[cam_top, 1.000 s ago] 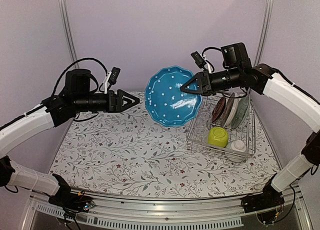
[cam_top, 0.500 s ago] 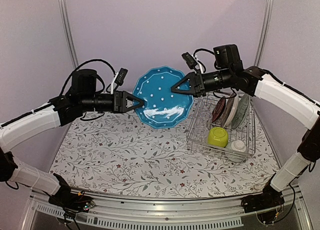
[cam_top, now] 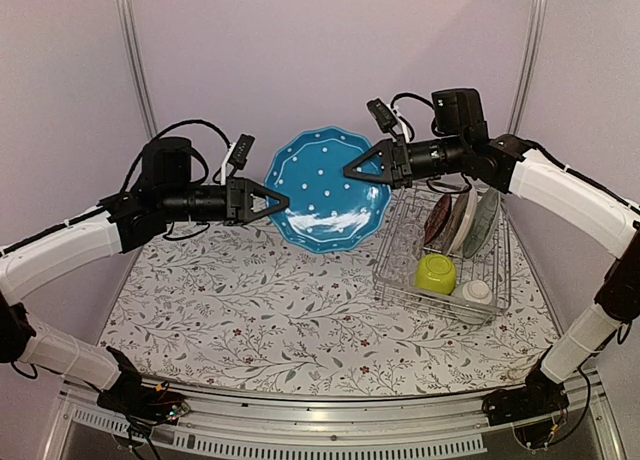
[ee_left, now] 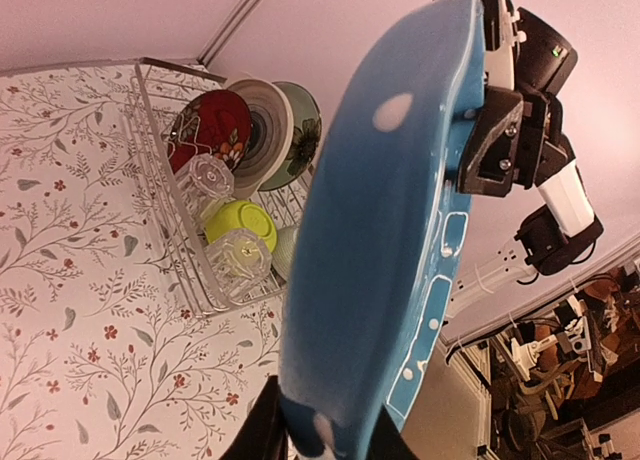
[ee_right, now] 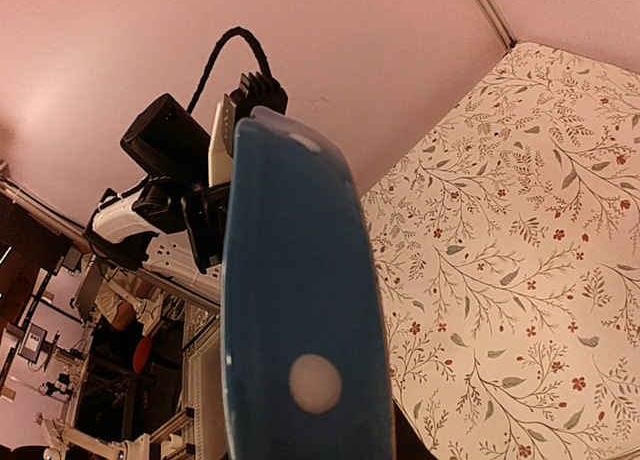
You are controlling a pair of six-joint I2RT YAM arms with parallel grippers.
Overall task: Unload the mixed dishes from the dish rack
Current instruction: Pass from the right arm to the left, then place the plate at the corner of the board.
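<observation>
Top external view: blue dotted plate [cam_top: 325, 190] hangs in the air on edge, face toward the camera. It is above the far part of the tabletop [cam_top: 250, 310] and just left of the dish rack [cam_top: 388, 272], touching neither. Right tool [cam_top: 350, 173] is clamped on the plate's upper right rim. Left tool [cam_top: 283, 202] is on its left rim, arm reaching in level. The plate spans the gap between the two arms.

Left wrist view: the plate's rim fills the space between the two fingers [ee_left: 262, 425] at the frame's bottom. They stand narrow, pressed to both faces, which reads as a grip.

Right wrist view: the plate is edge-on and close, and that tool's own fingers barely show behind it.

Dish rack sits on the right side of the tabletop.
- **Far slots, upright, left to right:** red floral plate [cam_top: 438, 220], grey ringed plate [cam_top: 462, 220], pale green plate [cam_top: 486, 220].
- **Near end:** lime-green bowl [cam_top: 436, 272], with small whitish bowl [cam_top: 477, 292] just right of it.
- **Left wrist view:** two clear drinking glasses [ee_left: 205, 180] lie on their sides along the rack's wall, beside the lime-green bowl.
</observation>
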